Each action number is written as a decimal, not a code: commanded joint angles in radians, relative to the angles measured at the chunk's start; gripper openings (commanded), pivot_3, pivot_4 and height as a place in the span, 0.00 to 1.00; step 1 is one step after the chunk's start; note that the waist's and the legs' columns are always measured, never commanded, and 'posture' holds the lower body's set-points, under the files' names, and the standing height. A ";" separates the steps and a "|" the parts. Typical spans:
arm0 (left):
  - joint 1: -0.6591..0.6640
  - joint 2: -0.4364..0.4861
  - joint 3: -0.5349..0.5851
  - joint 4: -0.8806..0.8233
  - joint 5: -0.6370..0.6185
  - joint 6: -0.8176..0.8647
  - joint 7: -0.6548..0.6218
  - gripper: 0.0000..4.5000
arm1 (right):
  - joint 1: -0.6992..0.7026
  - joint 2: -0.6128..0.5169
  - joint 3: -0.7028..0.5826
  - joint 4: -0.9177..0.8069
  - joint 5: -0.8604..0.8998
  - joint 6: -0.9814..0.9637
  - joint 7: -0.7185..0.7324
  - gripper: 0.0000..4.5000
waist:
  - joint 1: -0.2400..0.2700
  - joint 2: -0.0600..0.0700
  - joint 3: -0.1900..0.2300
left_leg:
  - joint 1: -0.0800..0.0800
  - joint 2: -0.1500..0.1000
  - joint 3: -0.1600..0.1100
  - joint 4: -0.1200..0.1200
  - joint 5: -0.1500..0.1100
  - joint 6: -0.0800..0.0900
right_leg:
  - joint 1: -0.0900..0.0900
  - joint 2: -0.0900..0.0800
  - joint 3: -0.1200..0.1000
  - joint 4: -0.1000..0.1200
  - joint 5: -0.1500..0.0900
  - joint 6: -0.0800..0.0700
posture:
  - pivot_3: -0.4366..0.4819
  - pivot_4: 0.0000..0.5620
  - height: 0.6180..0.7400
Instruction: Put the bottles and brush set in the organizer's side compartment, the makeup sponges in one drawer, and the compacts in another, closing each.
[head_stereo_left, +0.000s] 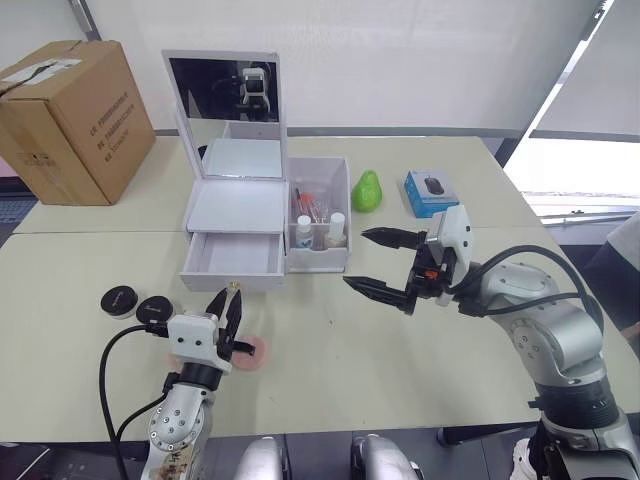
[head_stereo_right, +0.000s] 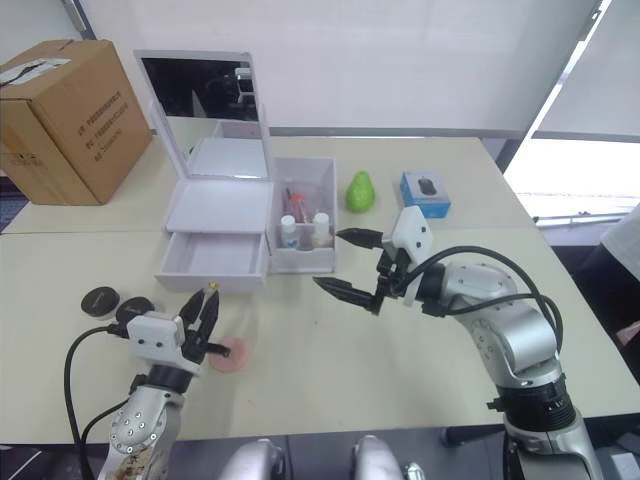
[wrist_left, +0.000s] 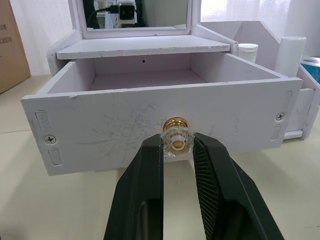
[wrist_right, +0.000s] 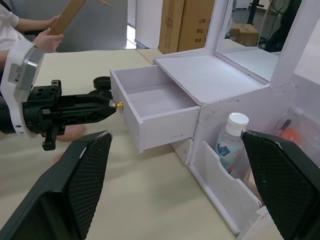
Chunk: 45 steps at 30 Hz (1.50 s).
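The white organizer (head_stereo_left: 237, 205) with its mirror stands at mid-table, its upper drawer (wrist_left: 110, 127) pulled out and empty. My left gripper (wrist_left: 177, 143) is shut on the drawer's gold knob (wrist_left: 176, 137). Two bottles (head_stereo_left: 303, 232) and a red-tipped brush set (head_stereo_left: 311, 207) stand in the side compartment (head_stereo_left: 334, 258). Two black compacts (head_stereo_left: 120, 299) lie left of my left arm. A pink makeup sponge (head_stereo_left: 252, 352) lies just right of it. My right gripper (head_stereo_left: 385, 262) hovers open and empty, to the right of the side compartment.
A cardboard box (head_stereo_left: 75, 120) sits at the far left. A green pear (head_stereo_left: 368, 190) and a blue boxed mouse (head_stereo_left: 431, 192) lie right of the organizer. A person's hand (wrist_right: 47, 39) holding cardboard shows in the right wrist view, beyond the table.
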<state>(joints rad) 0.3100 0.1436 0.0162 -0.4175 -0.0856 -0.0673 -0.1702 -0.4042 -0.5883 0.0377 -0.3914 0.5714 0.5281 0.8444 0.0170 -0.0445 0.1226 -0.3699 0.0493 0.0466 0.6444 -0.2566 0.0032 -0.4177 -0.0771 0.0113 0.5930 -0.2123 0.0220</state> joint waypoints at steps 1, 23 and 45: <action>0.008 0.005 -0.011 -0.019 -0.009 0.008 -0.017 0.12 | -0.010 -0.006 -0.017 -0.028 -0.002 -0.009 -0.004 1.00 | 0.000 0.000 0.000 | 0.000 0.000 0.000 0.000 0.000 0.000 | 0.000 0.000 0.000 0.000 0.000 0.000 | 0.48 0.27 1.00; 0.092 0.436 0.500 0.102 -0.484 0.168 -0.441 0.99 | 0.249 -0.164 -0.295 0.033 -0.002 -0.085 0.058 1.00 | 0.000 0.003 0.003 | 0.001 0.003 0.000 -0.001 0.000 0.000 | -0.006 0.000 -0.004 0.000 -0.003 -0.005 | 0.48 0.27 1.00; -0.215 0.923 0.656 1.047 -0.364 0.052 -0.934 0.99 | 0.693 -0.142 -0.557 0.156 -0.013 -0.219 0.135 1.00 | -0.004 0.004 0.005 | 0.003 0.004 0.011 -0.012 -0.006 -0.009 | -0.008 -0.015 -0.014 0.000 -0.004 -0.005 | 0.48 0.27 1.00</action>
<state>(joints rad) 0.0994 1.0380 0.6638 0.6332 -0.4568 -0.0072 -1.0948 0.2928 -0.7264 -0.4857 -0.2055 0.5458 0.3300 0.9833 0.0132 -0.0406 0.1279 -0.3673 0.0531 0.0582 0.6324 -0.2622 -0.0062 -0.4252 -0.0924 -0.0047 0.5932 -0.2162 0.0175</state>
